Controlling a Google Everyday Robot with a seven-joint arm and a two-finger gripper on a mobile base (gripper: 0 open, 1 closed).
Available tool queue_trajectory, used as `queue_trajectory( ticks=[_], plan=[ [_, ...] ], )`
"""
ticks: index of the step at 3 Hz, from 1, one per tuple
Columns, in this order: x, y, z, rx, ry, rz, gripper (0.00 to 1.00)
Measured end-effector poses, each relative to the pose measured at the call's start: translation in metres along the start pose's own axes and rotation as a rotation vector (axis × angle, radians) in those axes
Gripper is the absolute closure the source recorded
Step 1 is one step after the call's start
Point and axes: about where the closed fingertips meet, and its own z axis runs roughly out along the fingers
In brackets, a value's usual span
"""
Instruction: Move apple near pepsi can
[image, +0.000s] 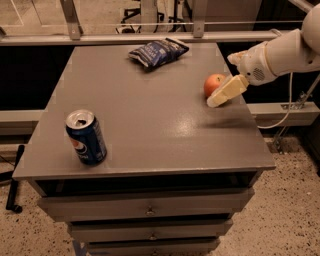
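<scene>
The drawers (145, 207) below the tabletop (150, 125) are closed, so their contents are hidden. The pepsi can (86, 137) stands upright at the near left corner. Farther back, at the right edge, sits the apple (212, 84), well apart from the can. My end effector (227, 90) is at the apple's near right side and overlaps it in view. I cannot tell whether it is touching the apple, but it is fully open and holds nothing. Status, as judged: the apple is not yet near the can. The grasp, the transfer across the tabletop and the placement remain. A chip bag (157, 51) lies at the far edge.
</scene>
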Motion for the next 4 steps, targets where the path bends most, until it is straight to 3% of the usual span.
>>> queue_trajectory(
  ticks=[1,2,4],
  plan=[
    [0.008,-0.016,0.020,0.016,-0.043,0.049,0.00],
    [0.019,-0.024,0.032,0.025,-0.070,0.092,0.14],
    [0.009,-0.021,0.029,0.016,-0.137,0.120,0.68]
  ],
)
